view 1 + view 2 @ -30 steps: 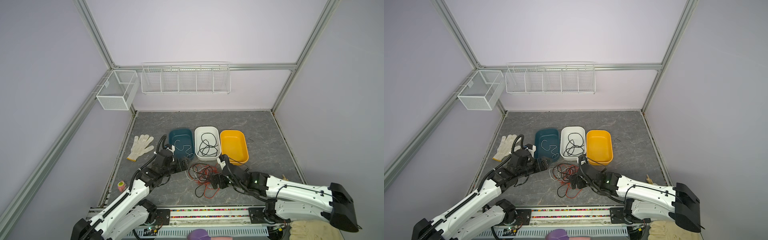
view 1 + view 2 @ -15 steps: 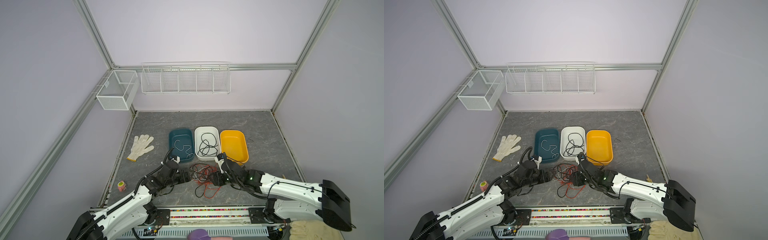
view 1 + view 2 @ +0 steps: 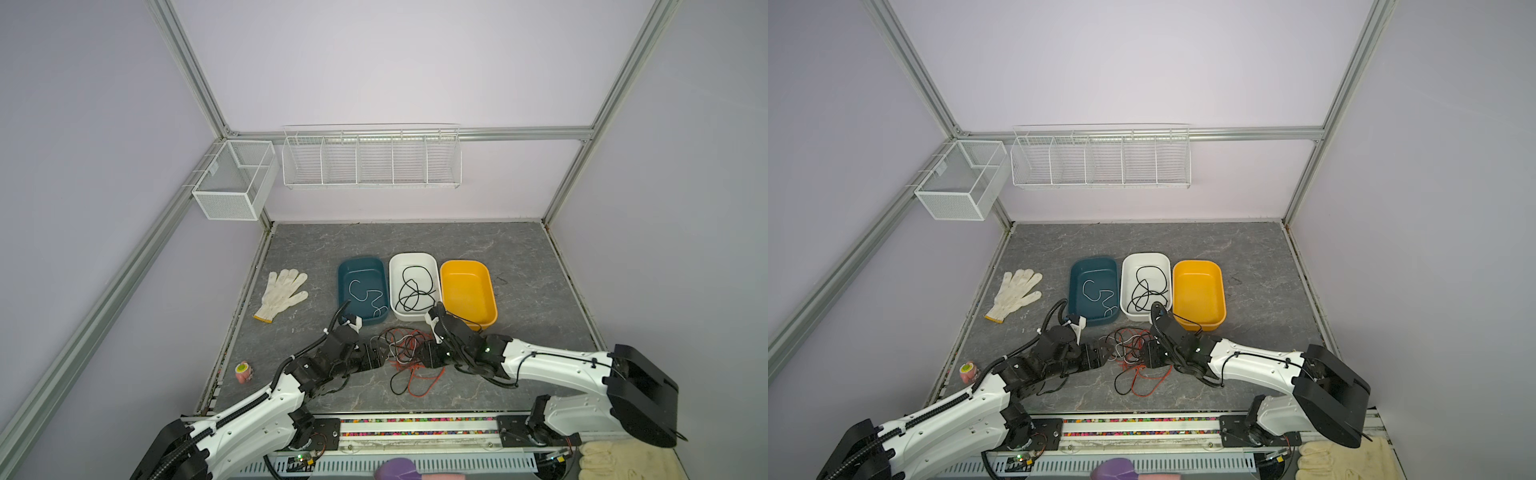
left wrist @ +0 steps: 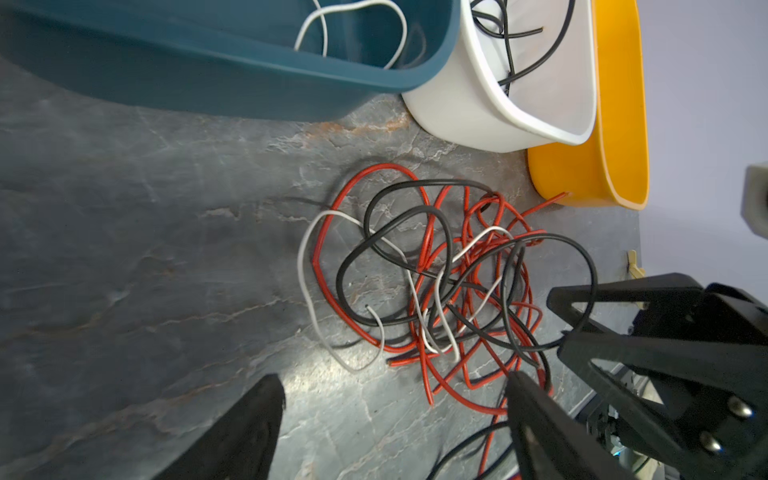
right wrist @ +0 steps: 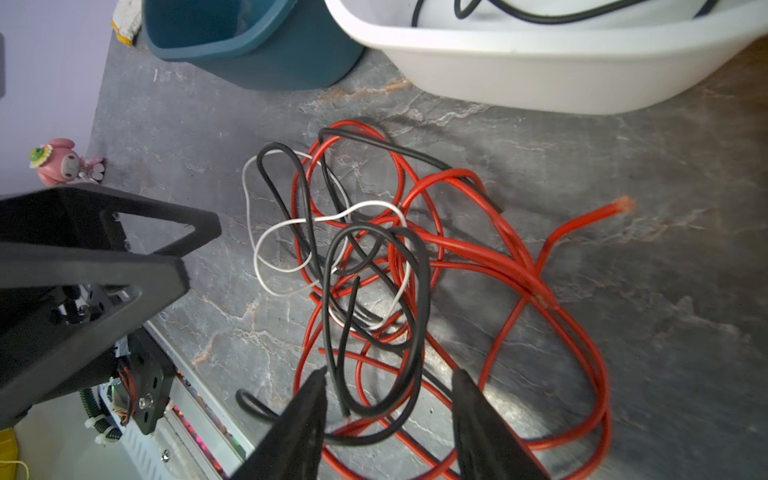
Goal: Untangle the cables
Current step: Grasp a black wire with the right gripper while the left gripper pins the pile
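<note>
In the last second the left gripper (image 3: 381,352) has swung down from the near lip of the teal oval plastic tub (image 3: 360,259), and the right arm has pushed a little further in. The right gripper (image 3: 429,355) now faces the left across the loose knot of thin red, black and white cables (image 3: 406,354).

Taking the far wall as twelve, the knot lies on the grey marbled tabletop (image 3: 519,291) at six o'clock from the white oval plastic tub (image 3: 413,254). The left gripper is at the knot's nine, the right at its three. To me that looks deliberate: one side to pin, the other to draw a strand free.

The left fingers (image 4: 257,424) stand wide, with only table and the knot's edge between them. The right fingers (image 5: 299,424) are narrower and straddle a black loop and some red strands without pinching them.

The teal tub holds a white wire (image 3: 365,293) and the white tub a black wire (image 3: 411,291). The yellow oval plastic tub (image 3: 467,291) at one o'clock is bare, probably waiting for reds. A white cotton glove (image 3: 282,293) at ten and a pink toy figure (image 3: 244,371) at nine sit well apart. The real obstruction is the crossings; I would expect a pull to drag the lot.
</note>
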Tool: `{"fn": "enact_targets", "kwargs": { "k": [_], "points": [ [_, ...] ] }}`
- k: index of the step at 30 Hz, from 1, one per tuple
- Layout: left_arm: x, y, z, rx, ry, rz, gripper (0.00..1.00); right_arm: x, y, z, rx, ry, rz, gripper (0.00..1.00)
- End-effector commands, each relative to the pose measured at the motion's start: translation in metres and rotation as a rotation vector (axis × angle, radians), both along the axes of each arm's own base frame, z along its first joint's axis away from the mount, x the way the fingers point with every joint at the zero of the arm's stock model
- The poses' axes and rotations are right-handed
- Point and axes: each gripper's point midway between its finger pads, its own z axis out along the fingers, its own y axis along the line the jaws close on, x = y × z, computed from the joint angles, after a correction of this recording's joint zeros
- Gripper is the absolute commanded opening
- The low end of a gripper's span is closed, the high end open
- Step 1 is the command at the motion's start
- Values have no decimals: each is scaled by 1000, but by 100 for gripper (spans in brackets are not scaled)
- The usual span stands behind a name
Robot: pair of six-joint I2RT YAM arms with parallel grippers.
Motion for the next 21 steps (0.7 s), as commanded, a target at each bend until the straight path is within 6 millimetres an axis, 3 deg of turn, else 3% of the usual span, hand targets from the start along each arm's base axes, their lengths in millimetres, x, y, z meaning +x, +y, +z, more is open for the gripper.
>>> {"fn": "enact_targets", "kwargs": {
  "k": [1,9,14,18,21],
  "points": [
    [2,0,-1,29,-52,-28,84,9,10,8,33,-8,-7,45],
    [0,5,-6,118,-113,-90,85,13,10,7,9,-25,3,24],
    [3,9,1,176,-156,-118,86,13,10,12,3,-37,16,16],
    [9,7,13,173,-193,-115,86,12,9,24,8,-69,44,7],
    [13,7,16,183,-206,-108,86,12,7,37,9,-112,65,6]
  ]
}}
